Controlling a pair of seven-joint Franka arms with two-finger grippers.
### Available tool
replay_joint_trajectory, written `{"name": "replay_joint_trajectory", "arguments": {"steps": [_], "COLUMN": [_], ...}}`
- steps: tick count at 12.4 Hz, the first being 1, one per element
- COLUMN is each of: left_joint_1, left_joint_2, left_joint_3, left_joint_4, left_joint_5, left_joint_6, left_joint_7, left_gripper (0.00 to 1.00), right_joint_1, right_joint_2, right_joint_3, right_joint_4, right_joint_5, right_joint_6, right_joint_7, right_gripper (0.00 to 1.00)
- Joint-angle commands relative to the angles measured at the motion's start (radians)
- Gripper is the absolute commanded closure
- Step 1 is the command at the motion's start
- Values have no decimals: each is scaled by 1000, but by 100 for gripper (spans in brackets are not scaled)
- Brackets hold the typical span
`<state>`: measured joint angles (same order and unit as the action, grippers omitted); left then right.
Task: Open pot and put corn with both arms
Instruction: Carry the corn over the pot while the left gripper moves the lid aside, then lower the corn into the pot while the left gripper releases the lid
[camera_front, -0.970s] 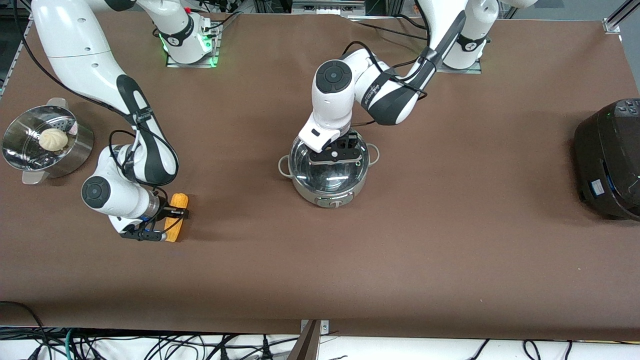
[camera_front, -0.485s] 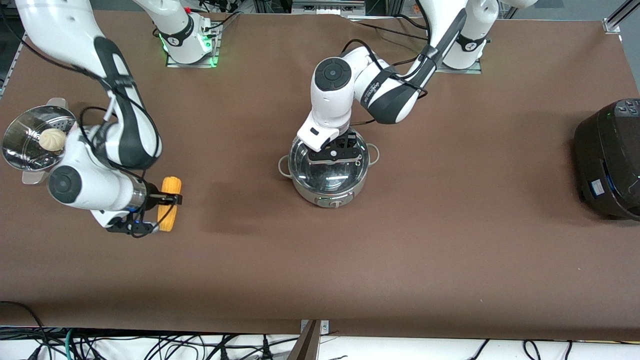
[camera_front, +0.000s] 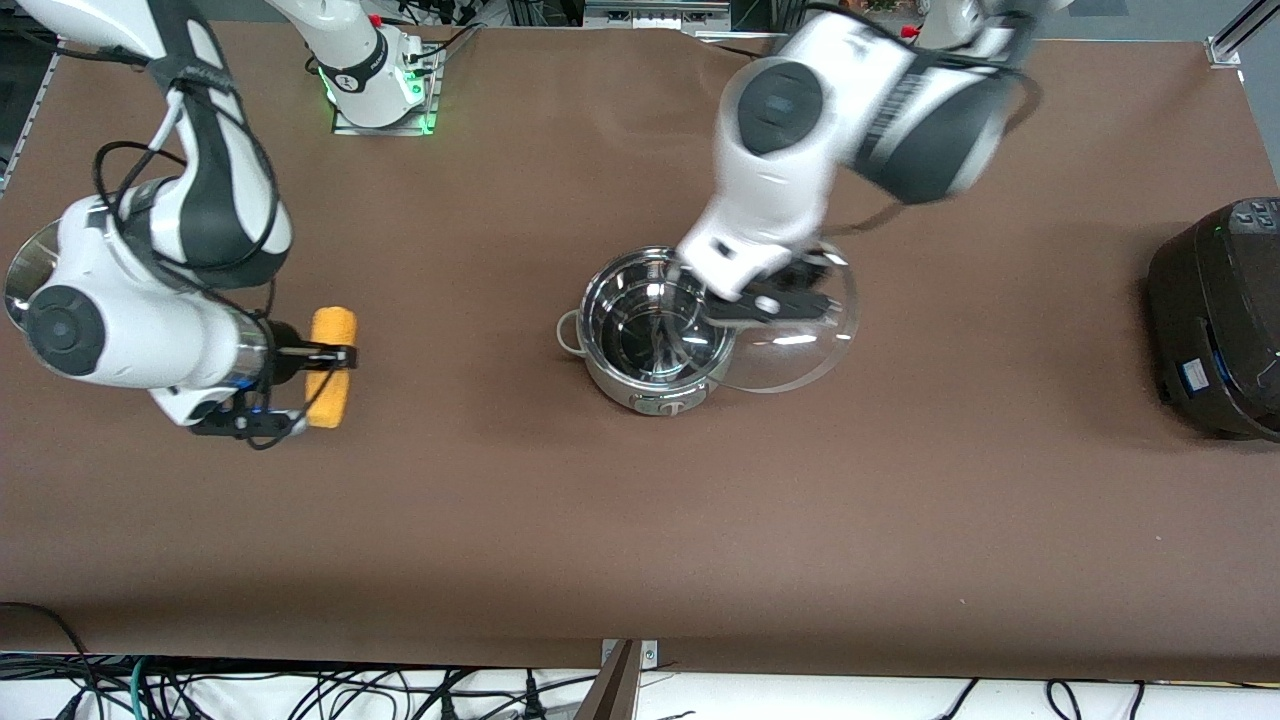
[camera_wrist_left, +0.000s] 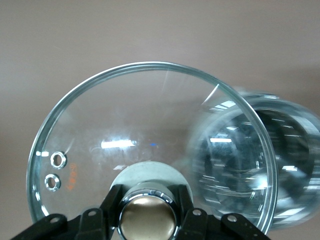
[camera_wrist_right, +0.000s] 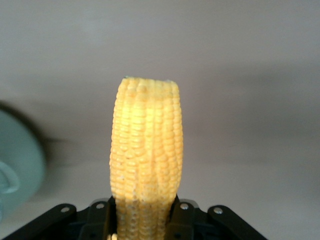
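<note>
Left hand (camera_front: 775, 300) is clamped on the knob (camera_wrist_left: 147, 218) of a glass lid (camera_front: 800, 335), holding it in the air, tilted, over the pot's rim on the side toward the left arm's end of the tabletop (camera_front: 900, 480); just below and beside it the pot (camera_front: 650, 340) stands uncovered. Right hand (camera_front: 290, 385) grips the corn (camera_front: 330, 365) across its middle, fingers closed on both sides, raised over bare tabletop, well apart from the pot toward the right arm's end.
</note>
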<state>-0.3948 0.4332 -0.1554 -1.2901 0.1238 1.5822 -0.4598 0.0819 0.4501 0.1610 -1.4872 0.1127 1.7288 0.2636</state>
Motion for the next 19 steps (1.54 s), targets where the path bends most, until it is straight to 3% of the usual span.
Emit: {"name": "replay_joint_trajectory", "arguments": {"steps": [1,2,4,7,8,9,10,12,14,15,16,17,19], "left_joint_1": [190,248,325,338,341,376,393,392,389,392,393,399,421], "left_joint_2": [-11,-8,-16,-11,4,22,16,-69,-163,-180,-182,-183,-185], "left_joint_3": [-19,-19,-21,-21,-21,-21,-24,-39,-53,-52,-50,-49,-41], "left_joint_4": [-75,-113,-307,-533,-576,-604,-601,-540,-397,-297,-193,-104,-17], "left_joint_5": [16,14,14,17,26,27,23,11,-15,-60,-90,-89,-92], "left_joint_6": [8,45,237,523,586,635,630,493,245,119,11,-81,-166], "left_joint_7": [301,347,400,406,411,412,414,398,398,398,391,392,392], "left_gripper": [86,86,86,81,75,41,0,0,0,0,0,0,0], "right_joint_1": [47,115,259,376,389,392,398,398,398,398,400,400,401], "right_joint_2": [11,43,115,226,257,283,304,334,351,352,349,341,294], "right_joint_3": [203,222,221,219,219,219,219,218,218,218,218,219,225], "right_joint_4": [22,34,77,131,133,133,133,133,133,133,133,133,139], "right_joint_5": [-13,-16,-24,-106,-120,-131,-148,-162,-162,-162,-183,-202,-203], "right_joint_6": [73,154,256,343,372,400,420,462,469,471,469,459,395], "right_joint_7": [304,421,563,640,643,643,643,641,643,645,642,640,637], "right_gripper": [100,100,100,100,100,100,100,100,100,56,1,0,0]}}
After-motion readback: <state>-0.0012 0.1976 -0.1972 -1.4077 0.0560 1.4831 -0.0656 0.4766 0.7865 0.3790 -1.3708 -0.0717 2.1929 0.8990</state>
